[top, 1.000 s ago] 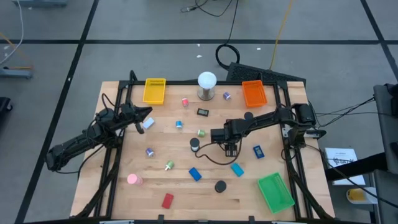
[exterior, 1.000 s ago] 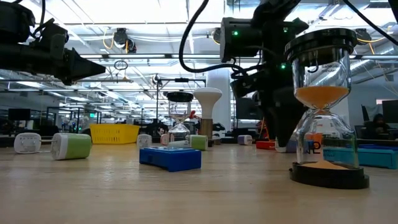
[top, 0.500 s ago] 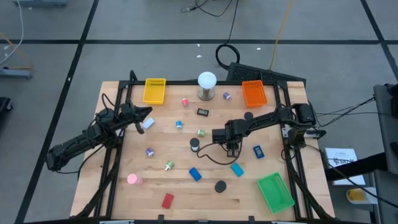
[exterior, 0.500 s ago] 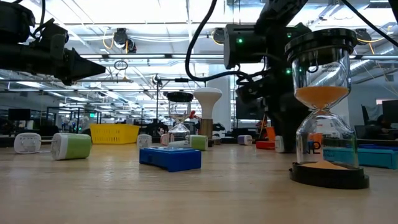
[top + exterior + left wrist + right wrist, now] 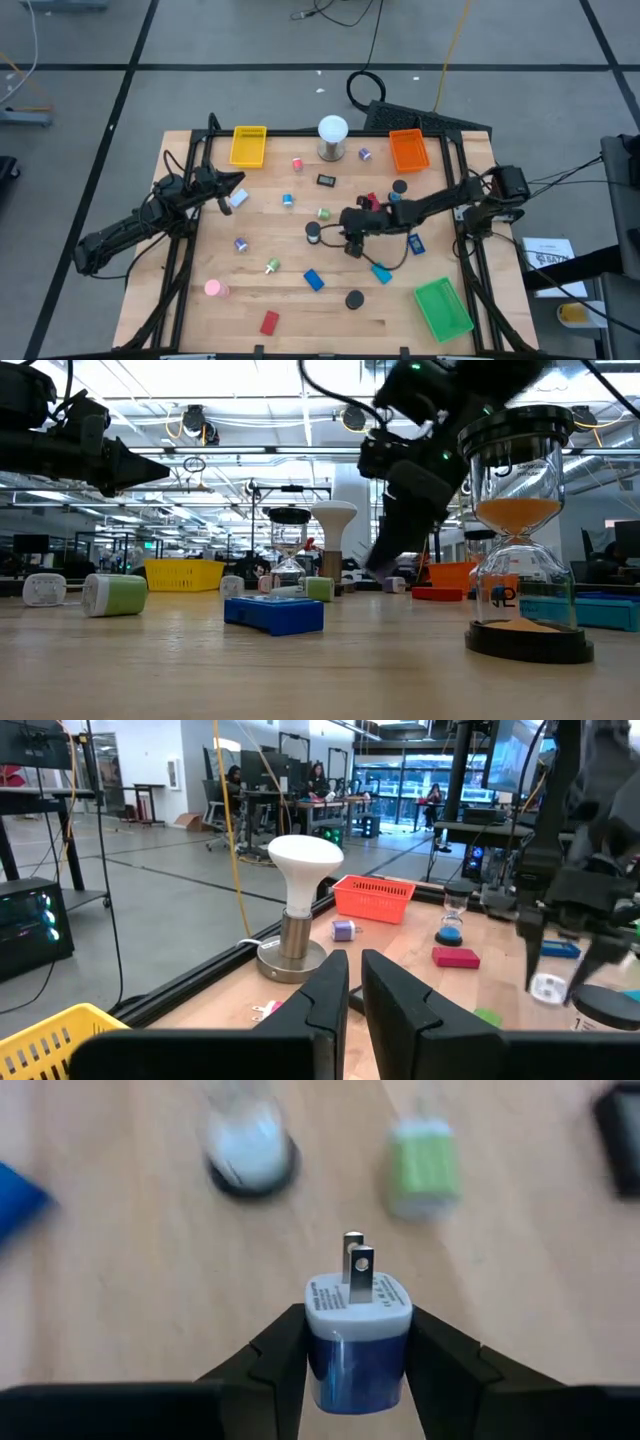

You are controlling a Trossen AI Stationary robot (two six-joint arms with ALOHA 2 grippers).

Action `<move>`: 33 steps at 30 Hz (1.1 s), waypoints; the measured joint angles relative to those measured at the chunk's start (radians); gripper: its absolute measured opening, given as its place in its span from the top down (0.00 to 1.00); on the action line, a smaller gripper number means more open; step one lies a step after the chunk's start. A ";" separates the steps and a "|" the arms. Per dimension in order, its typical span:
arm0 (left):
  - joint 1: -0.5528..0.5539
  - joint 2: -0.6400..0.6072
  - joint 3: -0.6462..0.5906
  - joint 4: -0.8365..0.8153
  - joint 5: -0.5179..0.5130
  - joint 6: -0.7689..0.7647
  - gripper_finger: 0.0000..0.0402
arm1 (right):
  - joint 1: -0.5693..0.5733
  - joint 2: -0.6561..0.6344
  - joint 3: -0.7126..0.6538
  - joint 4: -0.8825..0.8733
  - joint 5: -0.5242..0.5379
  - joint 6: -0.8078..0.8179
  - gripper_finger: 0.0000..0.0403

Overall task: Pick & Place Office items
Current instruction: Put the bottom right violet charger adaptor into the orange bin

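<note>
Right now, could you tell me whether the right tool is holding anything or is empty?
Holding. In the right wrist view, the right tool is closed on a blue-and-white plug adapter, fingers pressing both sides, prongs pointing forward.

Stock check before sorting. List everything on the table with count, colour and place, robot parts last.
yellow tray: 1, far left
orange tray: 1, far right
green tray: 1, near right corner
lamp: 1, white bulb on metal base, far middle
red blocks: 2, near edge, and by the right arm
blue blocks: 3, near middle and right
pink round piece: 1, near left
black round pieces: 3, near middle, centre, by the orange tray
green chargers: 2, centre, and nearer to the left
other small bits: several, mixed colours, scattered mid-table
blue-and-white charger: 1, between the right fingers
left gripper: shut, empty, left side
right gripper: mid-table, gripping that charger
</note>
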 joint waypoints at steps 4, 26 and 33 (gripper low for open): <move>0.000 0.000 0.000 0.000 0.000 0.000 0.91 | 0.038 0.000 -0.150 0.277 0.099 0.057 0.68; 0.000 0.000 0.000 0.000 0.000 0.000 0.91 | 0.101 0.118 -0.401 0.915 0.259 0.054 0.68; 0.000 0.000 0.000 0.000 0.000 0.000 0.91 | 0.101 0.160 -0.402 0.991 0.260 0.017 0.67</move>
